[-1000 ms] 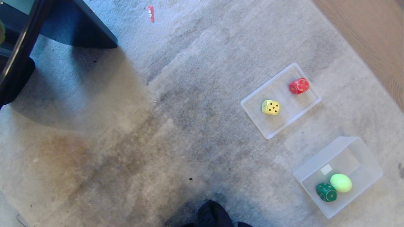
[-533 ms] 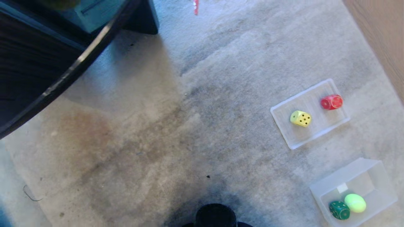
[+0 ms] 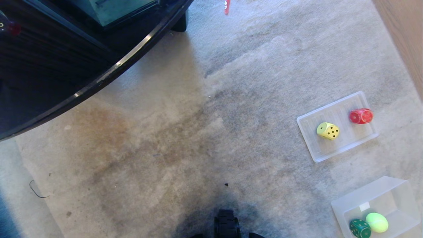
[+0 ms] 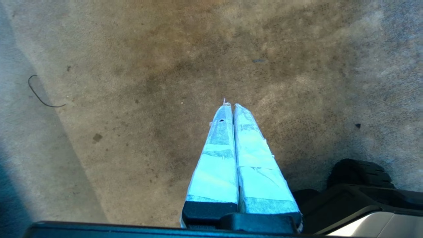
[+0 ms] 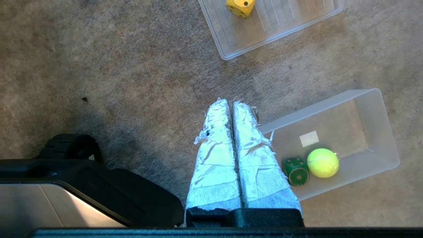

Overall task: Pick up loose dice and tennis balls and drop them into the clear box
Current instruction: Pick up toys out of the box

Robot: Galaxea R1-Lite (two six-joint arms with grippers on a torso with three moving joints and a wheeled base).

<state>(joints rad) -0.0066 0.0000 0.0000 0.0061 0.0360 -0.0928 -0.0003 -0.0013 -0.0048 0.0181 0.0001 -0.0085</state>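
Both pincers parked well above the carpet, nothing held. Left pincer pressed together, pointing at bare stained carpet only. Right pincer also pressed together, empty.

Clear box standing on the carpet at the robot's right, near the lower corner of the head view. Inside it already a green die and one tennis ball, touching each other, beside the white sticker.

Not yet collected: yellow die and red die, both lying in the flat clear tray, well apart from each other. Tray placed farther from the robot than the box, also on the right side, its long axis running slantwise. No cream die and no second ball visible anywhere.

Key relation for the coming move: both remaining dice lying forward and to the right, so clearly nearer to the right pincer. In the right wrist view the yellow die sits ahead of the closed tips, with the box just beside them. Probably the yellow die first, being the closer one. Opening the pincer needed before any reach.
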